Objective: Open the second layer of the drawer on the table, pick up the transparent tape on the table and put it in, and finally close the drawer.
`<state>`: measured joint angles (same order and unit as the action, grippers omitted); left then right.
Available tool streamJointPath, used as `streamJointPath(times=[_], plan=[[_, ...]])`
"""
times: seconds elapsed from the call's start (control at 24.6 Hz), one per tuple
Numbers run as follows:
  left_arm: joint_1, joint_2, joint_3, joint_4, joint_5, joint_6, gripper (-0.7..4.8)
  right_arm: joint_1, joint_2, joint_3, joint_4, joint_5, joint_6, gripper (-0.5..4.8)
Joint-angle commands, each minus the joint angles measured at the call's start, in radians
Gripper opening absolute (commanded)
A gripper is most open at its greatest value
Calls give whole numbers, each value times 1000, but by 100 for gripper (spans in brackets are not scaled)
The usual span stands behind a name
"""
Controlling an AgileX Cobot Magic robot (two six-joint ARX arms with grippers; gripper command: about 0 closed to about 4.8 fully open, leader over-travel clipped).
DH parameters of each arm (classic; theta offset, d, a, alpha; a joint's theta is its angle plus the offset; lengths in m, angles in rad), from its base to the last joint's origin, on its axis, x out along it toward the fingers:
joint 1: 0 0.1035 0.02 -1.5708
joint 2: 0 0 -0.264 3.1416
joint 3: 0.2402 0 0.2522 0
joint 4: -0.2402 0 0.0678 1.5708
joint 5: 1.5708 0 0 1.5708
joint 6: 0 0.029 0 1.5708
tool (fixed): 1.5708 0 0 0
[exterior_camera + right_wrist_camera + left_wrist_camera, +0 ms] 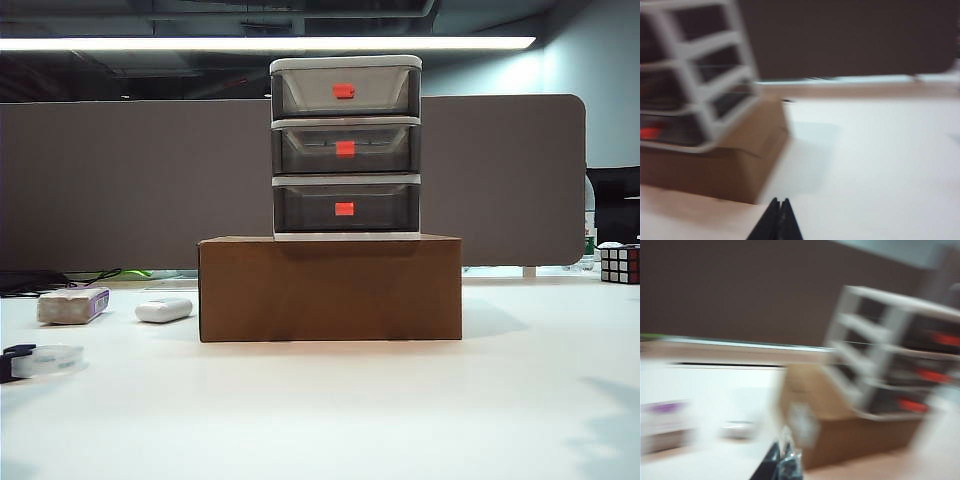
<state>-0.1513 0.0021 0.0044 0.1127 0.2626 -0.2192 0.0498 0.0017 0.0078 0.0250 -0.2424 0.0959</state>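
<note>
Left gripper point(785, 460) and right gripper point(780, 220) both show jaws pressed together, holding nothing, above the white surface point(400, 410). The transparent tape point(40, 360) lies at lower left of the exterior frame. The drawer point(345, 147) stands centrally on a cardboard box point(330, 290), its second layer point(345, 150) closed.

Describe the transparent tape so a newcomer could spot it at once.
Start at the brown cardboard box in the middle of the white table and look far left, to the near edge. The transparent tape lies flat there, nearer than the white oval object and grey block: a clear roll with a dark cutter.
</note>
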Motion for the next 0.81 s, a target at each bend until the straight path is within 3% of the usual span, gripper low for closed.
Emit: streamJointPath(times=[0.04, 0.12, 0.24, 0.41, 0.49, 0.57, 0.65, 0.81], plan=[[-104, 18, 5, 12, 17, -18, -5, 38, 3, 29, 11, -22, 9, -6], [-214, 40, 4, 31, -109, -17, -5, 79, 18, 55, 2, 21, 9, -6], [-496, 156, 4, 134, -409, 27, -5, 187, 98, 113, 10, 142, -3, -6], [-861, 531, 27, 426, -835, 122, -6, 345, 346, 236, 87, 230, -82, -5], [-908, 679, 68, 486, -881, 123, -6, 380, 438, 287, 103, 229, -112, -6], [-914, 896, 151, 602, -869, 137, -6, 415, 581, 371, 115, 221, -129, -5], [-909, 1141, 261, 784, -865, 136, -6, 422, 742, 488, 115, 193, -131, -5], [-907, 1347, 371, 951, -830, 134, -5, 423, 876, 623, 114, 87, -179, -5]])
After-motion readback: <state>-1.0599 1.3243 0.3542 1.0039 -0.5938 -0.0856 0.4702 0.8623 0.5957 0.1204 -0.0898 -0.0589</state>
